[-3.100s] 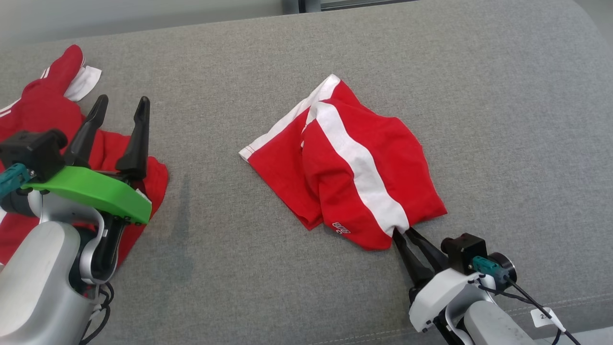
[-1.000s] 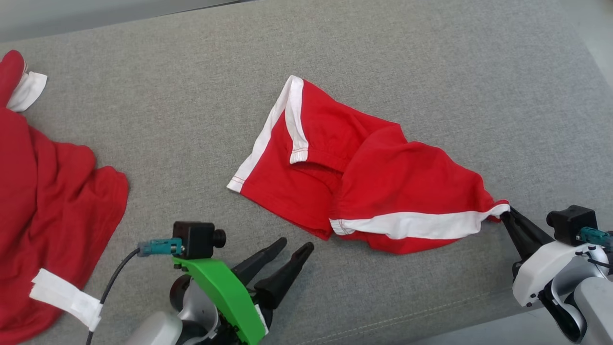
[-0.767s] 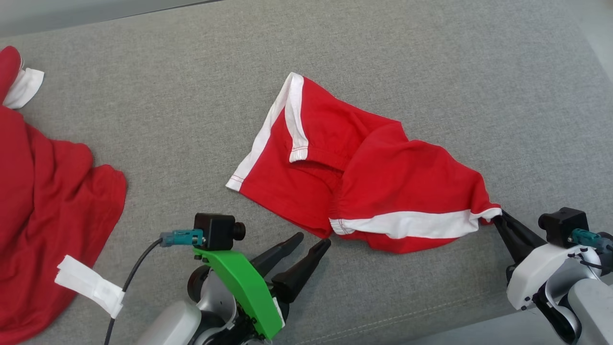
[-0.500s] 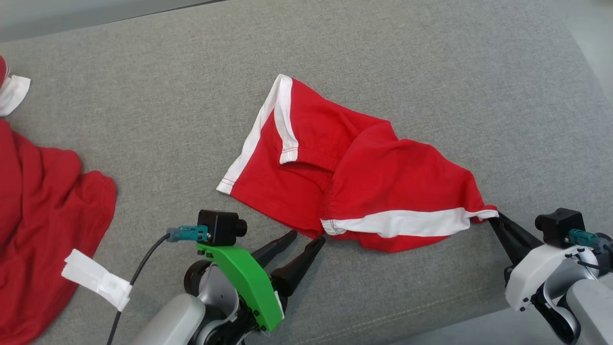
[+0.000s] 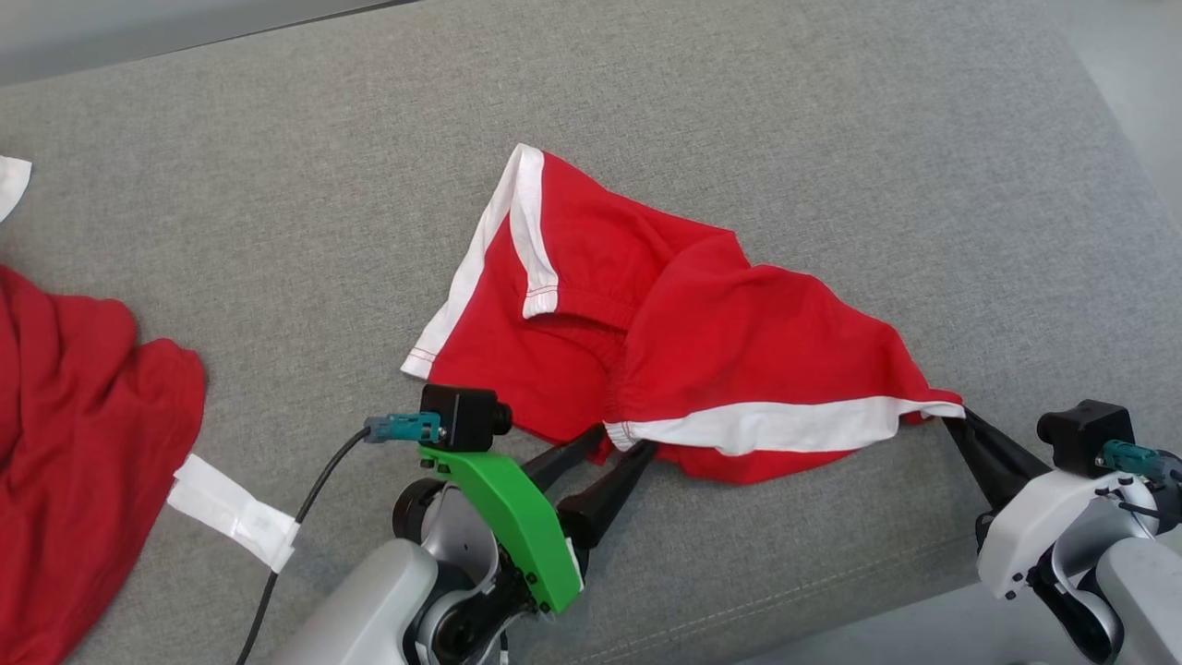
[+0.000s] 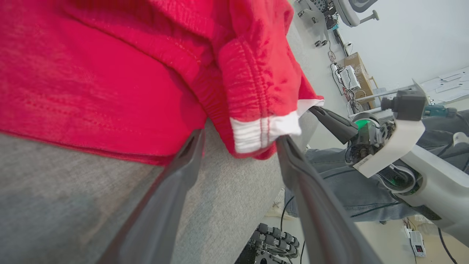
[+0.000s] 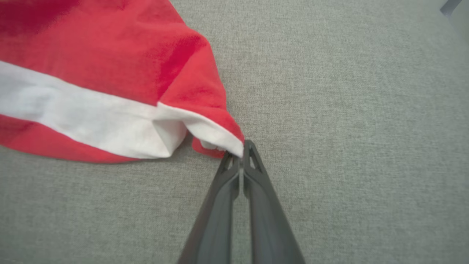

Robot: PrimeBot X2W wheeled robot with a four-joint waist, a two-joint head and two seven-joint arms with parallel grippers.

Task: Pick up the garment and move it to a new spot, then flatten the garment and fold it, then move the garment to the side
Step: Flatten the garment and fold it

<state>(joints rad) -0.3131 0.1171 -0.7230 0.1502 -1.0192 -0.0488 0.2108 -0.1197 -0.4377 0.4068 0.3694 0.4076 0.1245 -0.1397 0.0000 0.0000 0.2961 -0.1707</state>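
The shorts [image 5: 739, 351] are pinched at one corner by the right gripper [image 5: 951, 421] and flanked at another by the wide-open left gripper [image 5: 621, 441].

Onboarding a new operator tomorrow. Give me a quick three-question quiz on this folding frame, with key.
1. True or false: the right gripper is shut on a corner of the red shorts.
2. The left gripper is: A) shut on the waistband; B) open, at the shorts' near edge; C) lifted well away from the shorts.
3. What surface do the shorts lie on?
Key: 1 true; 2 B; 3 the grey cushion.
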